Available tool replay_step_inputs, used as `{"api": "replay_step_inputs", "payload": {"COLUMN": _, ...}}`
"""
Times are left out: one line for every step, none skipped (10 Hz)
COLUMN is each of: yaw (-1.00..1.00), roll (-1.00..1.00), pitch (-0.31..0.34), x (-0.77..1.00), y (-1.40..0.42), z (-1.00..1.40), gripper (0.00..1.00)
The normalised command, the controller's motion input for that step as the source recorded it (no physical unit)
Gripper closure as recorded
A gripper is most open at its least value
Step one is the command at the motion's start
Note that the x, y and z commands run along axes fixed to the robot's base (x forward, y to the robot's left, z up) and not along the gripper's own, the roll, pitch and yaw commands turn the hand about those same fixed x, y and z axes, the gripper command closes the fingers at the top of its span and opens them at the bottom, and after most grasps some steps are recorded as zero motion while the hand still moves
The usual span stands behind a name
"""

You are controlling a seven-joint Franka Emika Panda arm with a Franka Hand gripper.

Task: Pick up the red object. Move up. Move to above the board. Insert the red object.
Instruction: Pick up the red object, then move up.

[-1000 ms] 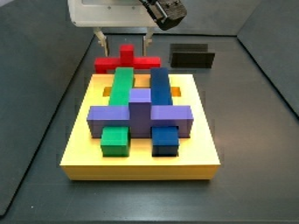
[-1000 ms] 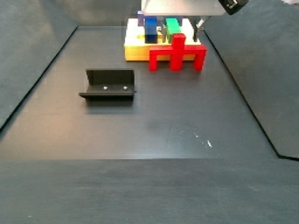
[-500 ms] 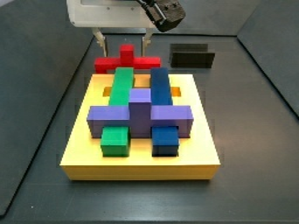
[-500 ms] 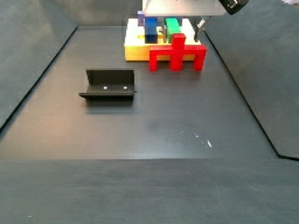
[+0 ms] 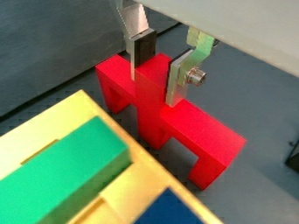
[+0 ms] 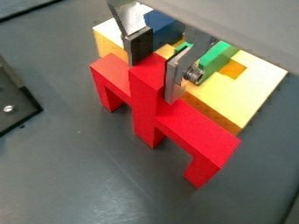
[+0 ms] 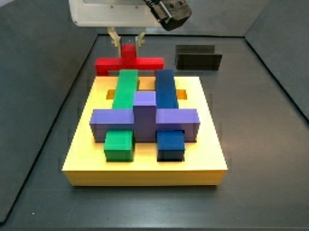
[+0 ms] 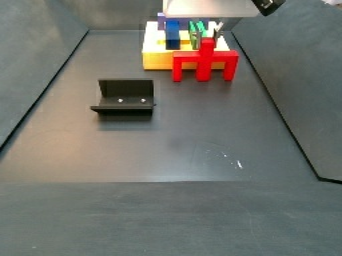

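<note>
The red object (image 7: 129, 64) is a cross-shaped block with legs. It stands on the dark floor just behind the far end of the yellow board (image 7: 145, 168). It also shows in both wrist views (image 5: 176, 131) (image 6: 146, 105) and in a side view (image 8: 203, 64). My gripper (image 7: 126, 42) hangs straight over it, and its silver fingers (image 5: 142, 52) press on both sides of the upright red stem. The gripper (image 5: 160, 86) (image 6: 156, 77) is shut on the red object. The board carries green (image 7: 125, 87), blue (image 7: 165, 88) and purple (image 7: 145, 117) pieces.
The dark fixture (image 7: 200, 58) stands on the floor to the right of the red object; it also shows in a side view (image 8: 123, 98). Grey walls rim the floor. The board's far edge (image 6: 251, 96) lies close in front of the red object.
The two fingers have come together from a wide stance onto the red stem. The red object has shifted slightly to the left on the floor.
</note>
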Motion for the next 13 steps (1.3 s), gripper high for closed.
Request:
{"api": "replay_step_inputs", "payload": {"yaw": 0.00, "roll": 0.00, "pitch": 0.000, "x": 0.00, "y": 0.00, "z": 0.00, "gripper": 1.00}}
{"api": "replay_step_inputs", "payload": {"yaw": 0.00, "roll": 0.00, "pitch": 0.000, "x": 0.00, "y": 0.00, "z": 0.00, "gripper": 1.00}}
{"api": "replay_step_inputs", "payload": {"yaw": 0.00, "roll": 0.00, "pitch": 0.000, "x": 0.00, "y": 0.00, "z": 0.00, "gripper": 1.00}}
{"api": "replay_step_inputs", "payload": {"yaw": 0.00, "roll": 0.00, "pitch": 0.000, "x": 0.00, "y": 0.00, "z": 0.00, "gripper": 1.00}}
{"api": "replay_step_inputs", "payload": {"yaw": 0.00, "roll": 0.00, "pitch": 0.000, "x": 0.00, "y": 0.00, "z": 0.00, "gripper": 1.00}}
{"api": "replay_step_inputs", "payload": {"yaw": 0.00, "roll": 0.00, "pitch": 0.000, "x": 0.00, "y": 0.00, "z": 0.00, "gripper": 1.00}}
{"api": "replay_step_inputs", "payload": {"yaw": 0.00, "roll": 0.00, "pitch": 0.000, "x": 0.00, "y": 0.00, "z": 0.00, "gripper": 1.00}}
{"api": "replay_step_inputs", "payload": {"yaw": 0.00, "roll": 0.00, "pitch": 0.000, "x": 0.00, "y": 0.00, "z": 0.00, "gripper": 1.00}}
{"api": "replay_step_inputs", "payload": {"yaw": 0.00, "roll": 0.00, "pitch": 0.000, "x": 0.00, "y": 0.00, "z": 0.00, "gripper": 1.00}}
{"api": "replay_step_inputs", "payload": {"yaw": 0.00, "roll": 0.00, "pitch": 0.000, "x": 0.00, "y": 0.00, "z": 0.00, "gripper": 1.00}}
{"api": "replay_step_inputs", "payload": {"yaw": 0.00, "roll": 0.00, "pitch": 0.000, "x": 0.00, "y": 0.00, "z": 0.00, "gripper": 1.00}}
{"api": "replay_step_inputs", "payload": {"yaw": 0.00, "roll": 0.00, "pitch": 0.000, "x": 0.00, "y": 0.00, "z": 0.00, "gripper": 1.00}}
{"api": "replay_step_inputs", "payload": {"yaw": 0.00, "roll": 0.00, "pitch": 0.000, "x": 0.00, "y": 0.00, "z": 0.83, "gripper": 1.00}}
